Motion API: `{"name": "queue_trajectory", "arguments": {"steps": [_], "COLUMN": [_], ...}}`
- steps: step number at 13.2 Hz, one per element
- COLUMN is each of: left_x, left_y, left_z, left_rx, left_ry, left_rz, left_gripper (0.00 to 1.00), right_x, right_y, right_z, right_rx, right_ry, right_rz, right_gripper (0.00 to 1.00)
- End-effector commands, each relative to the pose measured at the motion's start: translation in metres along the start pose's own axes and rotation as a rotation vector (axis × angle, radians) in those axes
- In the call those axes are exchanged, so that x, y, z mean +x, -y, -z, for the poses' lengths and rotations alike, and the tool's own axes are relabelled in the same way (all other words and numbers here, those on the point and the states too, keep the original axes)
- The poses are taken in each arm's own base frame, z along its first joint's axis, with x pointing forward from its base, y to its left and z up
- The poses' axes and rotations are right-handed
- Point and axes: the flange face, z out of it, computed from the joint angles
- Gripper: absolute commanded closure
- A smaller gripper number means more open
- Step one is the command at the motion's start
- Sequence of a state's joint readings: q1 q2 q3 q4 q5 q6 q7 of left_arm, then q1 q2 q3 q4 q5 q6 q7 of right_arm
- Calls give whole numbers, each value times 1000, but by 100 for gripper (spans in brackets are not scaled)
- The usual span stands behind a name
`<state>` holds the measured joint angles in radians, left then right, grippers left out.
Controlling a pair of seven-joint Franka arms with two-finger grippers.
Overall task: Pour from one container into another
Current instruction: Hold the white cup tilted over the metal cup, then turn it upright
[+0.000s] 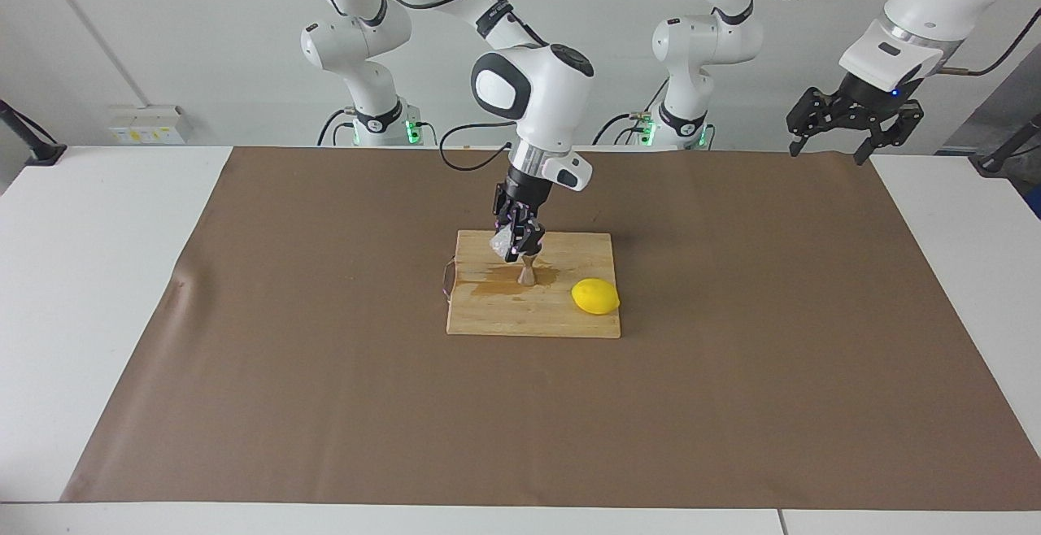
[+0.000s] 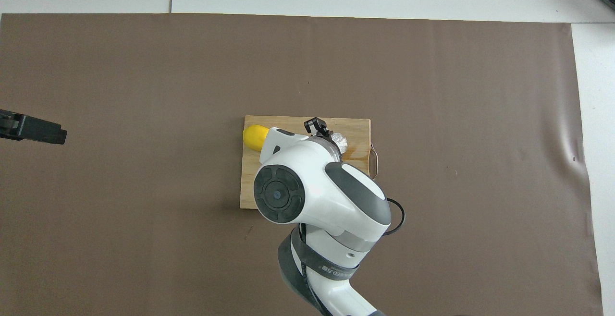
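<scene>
The clear faceted cup (image 1: 498, 244) sits clamped in my right gripper (image 1: 514, 247), tipped on its side in the air over the wooden cutting board (image 1: 569, 319). My fingers are closed tight on its wall. I judge it light, stiff and slick; a squat faceted shell like this could twist or pop out if squeezed near the rim, so a hold across the middle of its body looks safest.

Just under my fingertips stands the steel jigger (image 1: 527, 273), upright on the board, its mouth right below the cup's lip. It looks narrow-waisted and top-heavy, so I expect even a light knock from me would topple it.

Around the jigger's foot, a dark wet patch (image 1: 498, 285) spreads on the wood, so some liquid seems to have missed. Past the jigger, away from my arm's base, a lemon (image 1: 595, 296) rests on the board.

My left gripper (image 1: 854, 119) waits with its jaws wide and empty, raised over the left arm's end of the table.
</scene>
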<state>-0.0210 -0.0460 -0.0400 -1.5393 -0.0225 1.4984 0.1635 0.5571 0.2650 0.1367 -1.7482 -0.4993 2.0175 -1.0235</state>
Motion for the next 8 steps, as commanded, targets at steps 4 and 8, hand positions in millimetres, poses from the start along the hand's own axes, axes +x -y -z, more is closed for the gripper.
{"name": "queue_trajectory", "arguments": {"steps": [4,8], "left_x": [3,3], "left_y": [0,0], "left_z": [0,0], "left_rx": [7,7], "left_ry": [-1,-1], "left_rz": [-2,-2], "left_gripper": [0,0], "right_x": [-32,-37], "right_y": [-3,-3], "right_z": [5,7], "right_rx": [67,86], "right_ry": [-110,-162], "right_rz": [-47,-75], "right_gripper": [61,61]}}
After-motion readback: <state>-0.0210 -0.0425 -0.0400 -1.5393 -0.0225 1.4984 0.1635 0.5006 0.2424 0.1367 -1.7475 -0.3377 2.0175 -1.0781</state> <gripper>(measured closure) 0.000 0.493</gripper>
